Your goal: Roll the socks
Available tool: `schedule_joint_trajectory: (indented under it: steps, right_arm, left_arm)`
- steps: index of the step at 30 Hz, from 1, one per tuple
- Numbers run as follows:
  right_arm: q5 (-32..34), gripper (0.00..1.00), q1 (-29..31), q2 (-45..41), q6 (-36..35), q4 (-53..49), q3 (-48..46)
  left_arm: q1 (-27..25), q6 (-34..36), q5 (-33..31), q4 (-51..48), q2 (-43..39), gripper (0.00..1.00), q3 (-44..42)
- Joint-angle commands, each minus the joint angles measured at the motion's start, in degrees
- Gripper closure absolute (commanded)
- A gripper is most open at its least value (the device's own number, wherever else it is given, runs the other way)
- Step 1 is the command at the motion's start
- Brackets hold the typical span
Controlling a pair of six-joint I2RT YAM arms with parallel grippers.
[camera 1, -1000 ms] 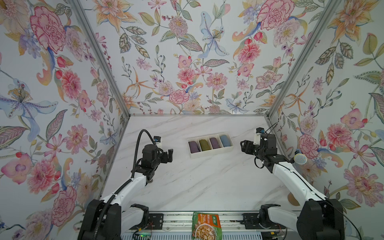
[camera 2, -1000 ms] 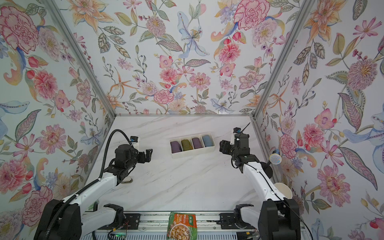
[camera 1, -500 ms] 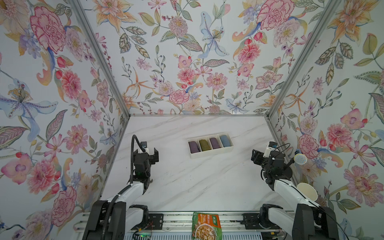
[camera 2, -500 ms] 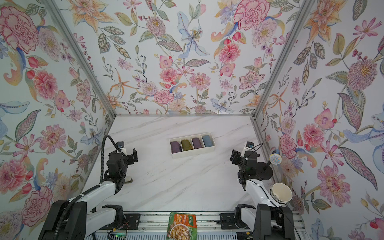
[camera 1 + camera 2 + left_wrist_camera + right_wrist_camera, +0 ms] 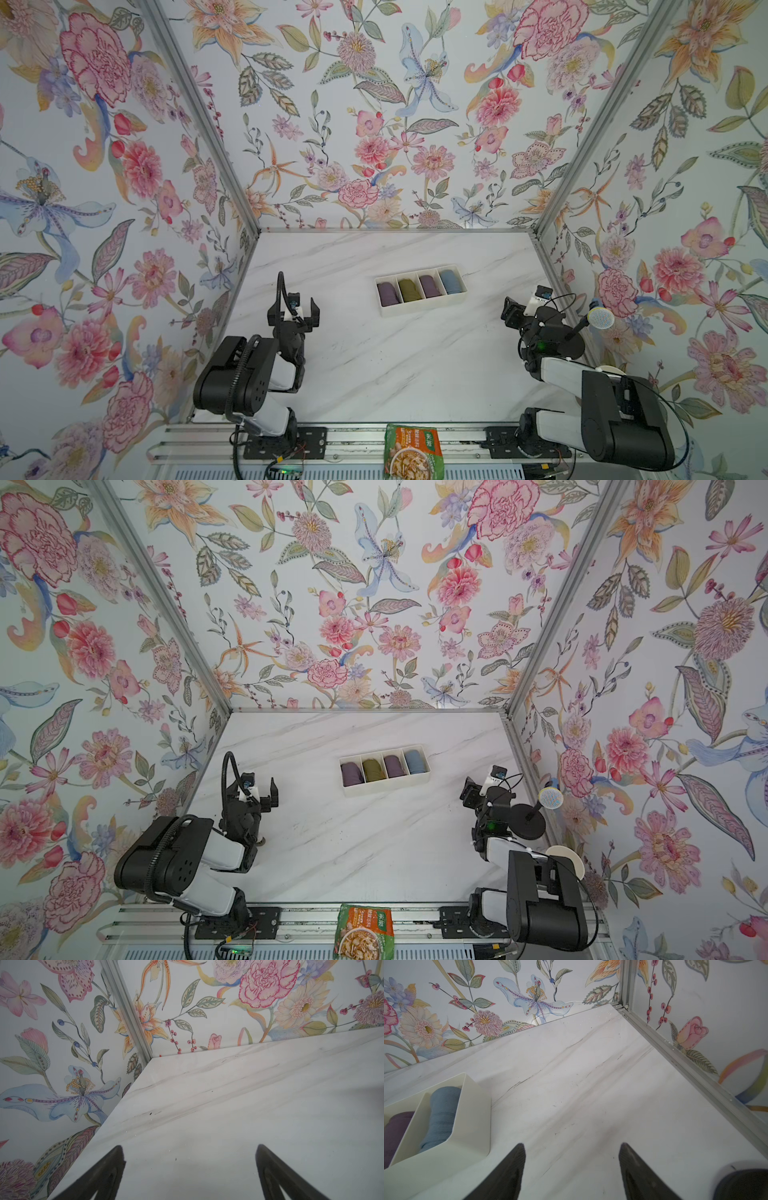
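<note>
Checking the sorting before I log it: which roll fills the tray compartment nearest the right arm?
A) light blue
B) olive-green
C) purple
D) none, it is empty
A: in both top views the light blue roll fills the end compartment of the white tray on that side.

Both arms have folded back toward the rail (image 5: 357,440) at 6 o'clock. The left tool (image 5: 294,311) has drawn away from the tray (image 5: 424,306) toward 9 o'clock, and the right tool (image 5: 512,311) toward 4 o'clock.
</note>
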Motion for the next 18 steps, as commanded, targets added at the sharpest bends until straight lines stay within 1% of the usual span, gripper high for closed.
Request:
schedule_joint_trajectory:
  steps: [1,3,7,10,12,15,16,18]
  right_arm:
    - [1.3,0.27,-0.4,1.4,-2.2,6.8,-0.2]
    - [1.9,0.27,-0.4,2.5,-3.4,7.3,0.5]
    - [1.9,0.27,-0.6,6.6,-4.6,14.6,-0.2]
    - [0.8,0.27,0.0,6.7,-5.7,11.8,1.1]
    - [-0.8,0.27,0.0,7.2,-6.3,12.7,0.9]
    - [-4.7,0.27,0.8,8.2,-8.9,15.2,0.3]
    - [-5.3,0.27,1.9,9.8,-10.8,18.7,-0.9]
    - [-5.2,0.28,4.4,16.1,-13.0,32.6,-3.8]
  left_arm:
    - [0.5,1.4,2.3,5.5,0.2,0.01,0.1]
    - [0.5,1.4,2.4,5.3,0.1,0.01,0.1]
    - [0.5,1.6,2.8,6.0,0.2,0.01,-0.3]
    - [0.5,1.6,3.1,6.4,0.2,0.01,-0.5]
    - [0.5,1.7,3.0,6.3,0.2,0.01,-0.5]
    - [0.5,1.6,2.9,6.1,0.2,0.01,-0.4]
    - [0.5,1.6,2.9,6.0,0.2,0.01,-0.3]
    - [0.5,1.5,2.8,5.8,0.2,0.01,-0.2]
